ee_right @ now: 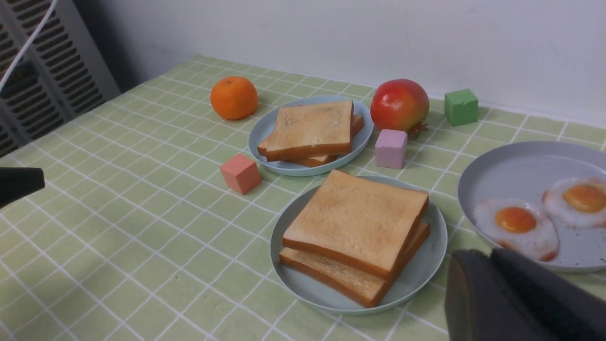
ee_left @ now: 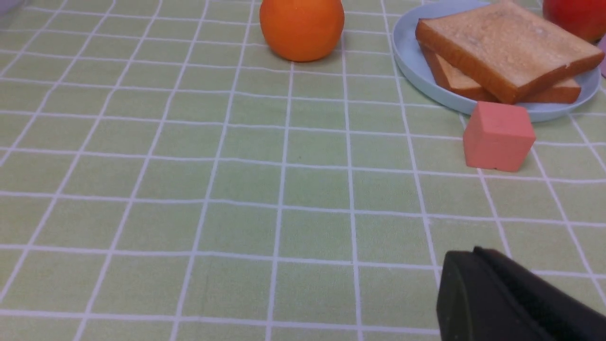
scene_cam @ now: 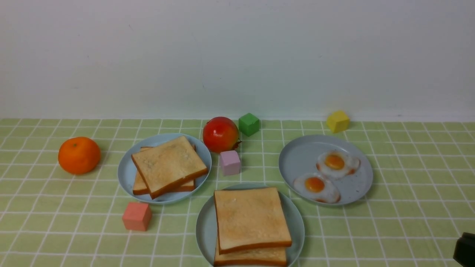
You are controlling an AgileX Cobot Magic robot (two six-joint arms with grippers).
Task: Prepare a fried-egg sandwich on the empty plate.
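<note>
Pale teal plate (scene_cam: pixel 203 227) at 6 o'clock on the surface, carrying two toast slices (scene_cam: pixel 252 218), upper skewed over lower; any egg between them possibly hidden. Two fried eggs (scene_cam: pixel 315 184) on grey-blue plate (scene_cam: pixel 297 155) at 2 o'clock from it. Left pincer (ee_left: pixel 473 293) pressed together. Right pincer (ee_right: pixel 478 293) near 5 o'clock, nearly shut. Probable step: withdrawal. Lift straight up, without nudging the toast slices or grey-blue plate.

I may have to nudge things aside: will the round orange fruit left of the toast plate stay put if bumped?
Probably not: the round orange fruit looks near-spherical, resting free on the flat green checked cloth, so it would likely roll. Its skin looks smooth, perhaps slippery.
</note>
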